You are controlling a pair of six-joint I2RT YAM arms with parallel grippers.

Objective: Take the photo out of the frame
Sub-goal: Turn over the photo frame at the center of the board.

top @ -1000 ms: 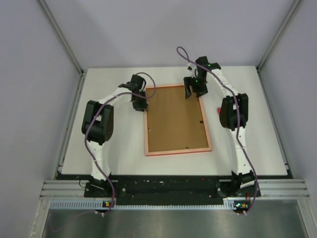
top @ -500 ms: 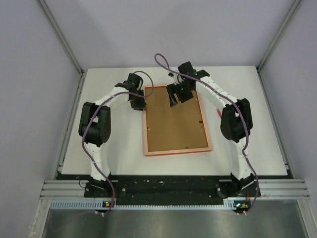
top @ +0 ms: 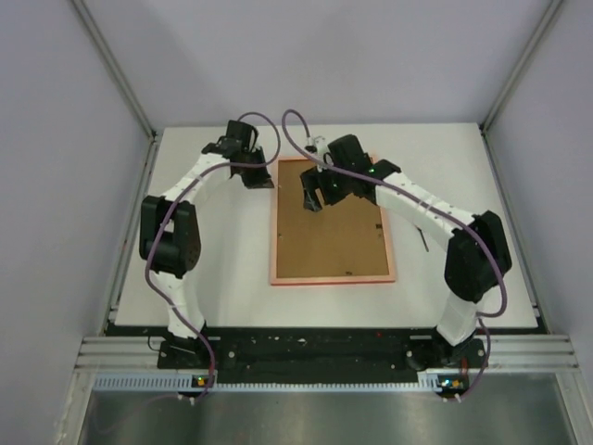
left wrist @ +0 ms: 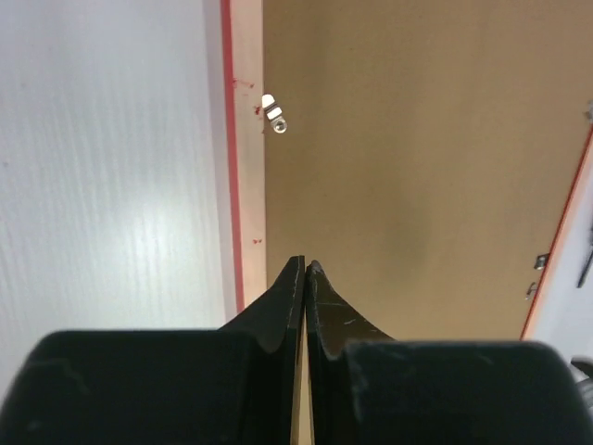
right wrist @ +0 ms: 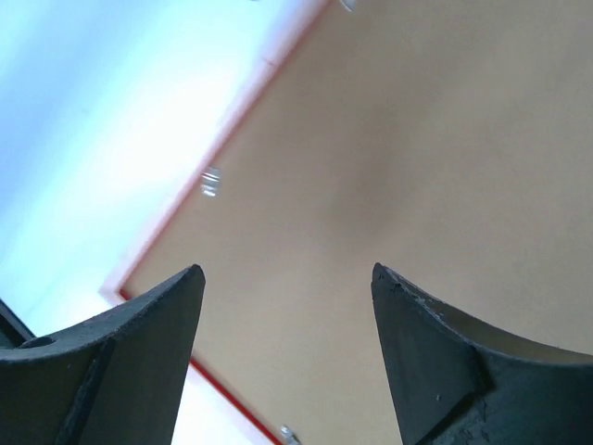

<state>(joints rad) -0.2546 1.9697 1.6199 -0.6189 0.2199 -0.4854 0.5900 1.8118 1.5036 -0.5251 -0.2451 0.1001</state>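
Lying face down on the white surface [top: 213, 278], the frame [top: 329, 232] shows only its brown back, bordered by a thin reddish rim [top: 331, 280]. Its long sides run away from the arm bases, and it sits between the two arms, roughly in the middle of the surface. The photo is hidden under that back and cannot be seen in any view.

The left hand [top: 259, 179] is at the far left corner of the frame. In its wrist view the two black fingers [left wrist: 278, 306] are pressed together with only a hairline between them, holding nothing that can be seen. Their tips sit over the line where the left rim meets the brown back; whether they touch the frame cannot be told. A small metal clip [left wrist: 274, 113] sits on the back just inside that rim, farther along from the tips.

The right hand [top: 309, 197] reaches in from the right and hangs over the far part of the brown back, near the left hand but apart from it. Its wrist view shows its fingers [right wrist: 139, 343] spread wide with nothing between them, the back lying below the gap. A second metal clip [right wrist: 211, 181] shows close to the rim in that view.

A thin dark item [top: 422, 239] lies on the surface just right of the frame; what it is cannot be told.
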